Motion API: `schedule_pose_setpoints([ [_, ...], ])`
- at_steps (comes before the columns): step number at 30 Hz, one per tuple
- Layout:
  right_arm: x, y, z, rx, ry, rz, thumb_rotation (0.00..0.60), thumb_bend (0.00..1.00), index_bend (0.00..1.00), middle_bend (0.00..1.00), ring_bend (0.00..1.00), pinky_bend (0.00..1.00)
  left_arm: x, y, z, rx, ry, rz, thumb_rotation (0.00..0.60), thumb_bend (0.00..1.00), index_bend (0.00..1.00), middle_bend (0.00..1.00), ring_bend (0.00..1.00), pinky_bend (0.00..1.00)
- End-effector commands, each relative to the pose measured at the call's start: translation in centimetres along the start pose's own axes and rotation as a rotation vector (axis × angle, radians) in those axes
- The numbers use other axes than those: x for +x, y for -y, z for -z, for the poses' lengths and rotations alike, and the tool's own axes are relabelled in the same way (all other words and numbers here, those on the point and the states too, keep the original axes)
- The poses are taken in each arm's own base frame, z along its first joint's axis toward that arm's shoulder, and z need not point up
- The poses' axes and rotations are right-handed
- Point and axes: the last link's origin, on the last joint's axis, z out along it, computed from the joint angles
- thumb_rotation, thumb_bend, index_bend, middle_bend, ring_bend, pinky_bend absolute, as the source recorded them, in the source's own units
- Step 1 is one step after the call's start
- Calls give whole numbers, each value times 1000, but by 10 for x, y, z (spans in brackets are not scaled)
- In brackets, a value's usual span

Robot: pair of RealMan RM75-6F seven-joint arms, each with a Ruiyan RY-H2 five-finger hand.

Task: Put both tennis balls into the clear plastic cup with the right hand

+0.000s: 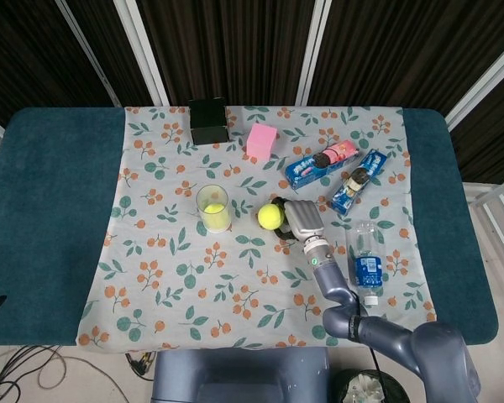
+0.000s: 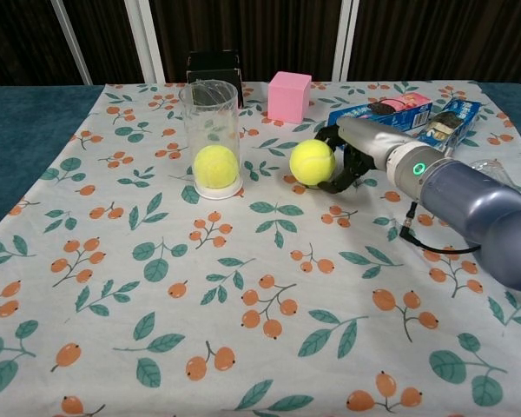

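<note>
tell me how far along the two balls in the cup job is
Done: one ball sits at the bottom of the cup. In hand: the right hand has its fingers around the second ball, beside the cup. Left: carry it over and drop it in.

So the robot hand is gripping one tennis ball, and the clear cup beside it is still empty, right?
Not quite. The right robot hand does grip a tennis ball, but the clear plastic cup is not empty: the chest view shows another tennis ball already resting at its bottom.
</note>
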Motion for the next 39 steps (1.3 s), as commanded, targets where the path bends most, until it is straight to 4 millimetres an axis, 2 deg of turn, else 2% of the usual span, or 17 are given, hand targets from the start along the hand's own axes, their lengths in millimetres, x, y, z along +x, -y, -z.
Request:
schedule_pose_setpoints([
  [1,10,1,-1,13,-36,-10,600,589,655,474,659,601,1,1,0,2,-2,2,600,32,95,0,0,51],
  [9,46,-3,2,13,-92,-62,600,589,662,474,659,691,1,0,1,2,-2,2,600,32,99,0,0,51],
  [14,85,0,0,5,-129,-131,600,590,662,475,659,738,1,0,2,1,-1,-1,600,32,100,0,0,51],
  [17,108,9,-3,17,-148,-143,600,589,662,474,659,760,0,-1,2,0,0,-2,600,32,100,0,0,51],
  [22,129,32,-9,43,-144,-144,600,589,662,474,659,796,0,-1,3,1,1,-3,600,32,100,0,0,51],
  [29,136,75,-19,77,-130,-145,600,590,662,474,659,837,1,0,2,7,-3,2,600,32,100,0,0,51],
  [32,132,94,-21,97,-112,-143,600,590,662,475,659,853,2,1,2,10,-2,4,600,32,101,0,0,51],
  [39,118,126,-23,133,-82,-134,600,590,662,474,659,889,3,2,1,11,-2,10,600,32,100,0,0,51],
])
